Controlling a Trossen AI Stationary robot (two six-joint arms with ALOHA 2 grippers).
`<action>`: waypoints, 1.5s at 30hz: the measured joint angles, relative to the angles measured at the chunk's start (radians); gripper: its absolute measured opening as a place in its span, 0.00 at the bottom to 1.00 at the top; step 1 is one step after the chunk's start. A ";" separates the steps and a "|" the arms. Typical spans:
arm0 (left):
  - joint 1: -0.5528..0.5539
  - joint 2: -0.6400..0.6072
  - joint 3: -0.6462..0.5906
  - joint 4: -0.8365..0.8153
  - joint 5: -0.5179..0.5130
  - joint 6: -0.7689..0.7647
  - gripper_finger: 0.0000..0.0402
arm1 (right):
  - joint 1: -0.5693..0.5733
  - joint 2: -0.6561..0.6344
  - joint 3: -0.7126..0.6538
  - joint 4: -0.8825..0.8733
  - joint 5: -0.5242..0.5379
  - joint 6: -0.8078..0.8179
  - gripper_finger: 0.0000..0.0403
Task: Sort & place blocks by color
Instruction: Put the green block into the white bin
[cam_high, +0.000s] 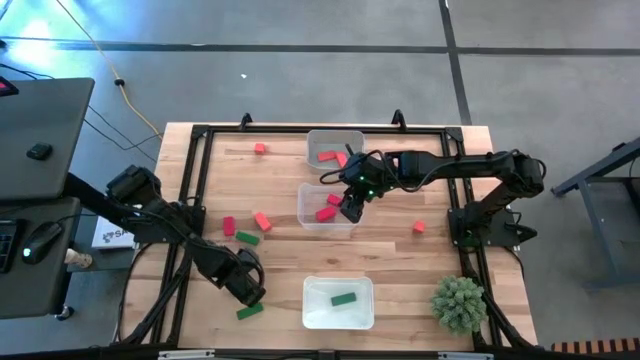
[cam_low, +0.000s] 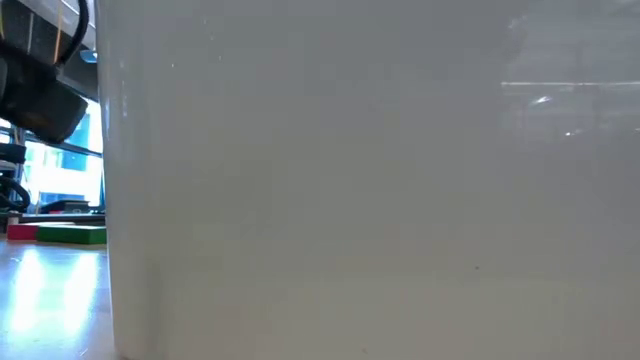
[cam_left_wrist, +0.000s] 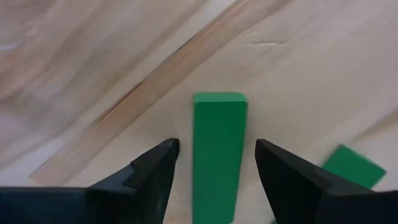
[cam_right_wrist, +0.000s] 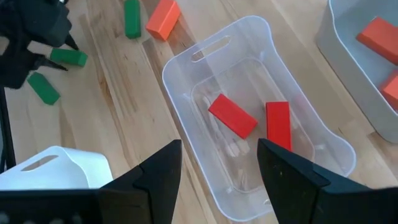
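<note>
While left gripper (cam_left_wrist: 214, 168) straddles green bar block (cam_left_wrist: 217, 155), jaws apart, unclamped; right gripper (cam_right_wrist: 217, 174) parted, empty, above clear tray (cam_right_wrist: 186, 62); several blocks unsorted.

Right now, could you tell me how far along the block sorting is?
Partly done: two red blocks lie in the clear tray, orange ones in the far tray, one green in the white tray. In hand: the open left end effector straddles a green block. The right end effector hovers open. Several blocks remain loose on the table.

open right end effector (cam_right_wrist: 217, 165) above clear tray (cam_right_wrist: 186, 62) holding two red blocks (cam_right_wrist: 232, 116).
</note>
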 joint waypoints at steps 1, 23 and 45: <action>0.000 0.009 0.003 -0.001 0.002 -0.002 0.53 | 0.000 0.000 0.000 0.000 0.000 0.000 0.49; 0.000 -0.062 0.000 -0.044 -0.077 0.236 0.17 | 0.012 0.000 0.000 -0.010 -0.009 0.071 0.49; 0.221 -0.450 0.005 0.336 -0.321 0.831 0.17 | 0.101 -0.001 0.000 0.010 0.227 0.261 0.49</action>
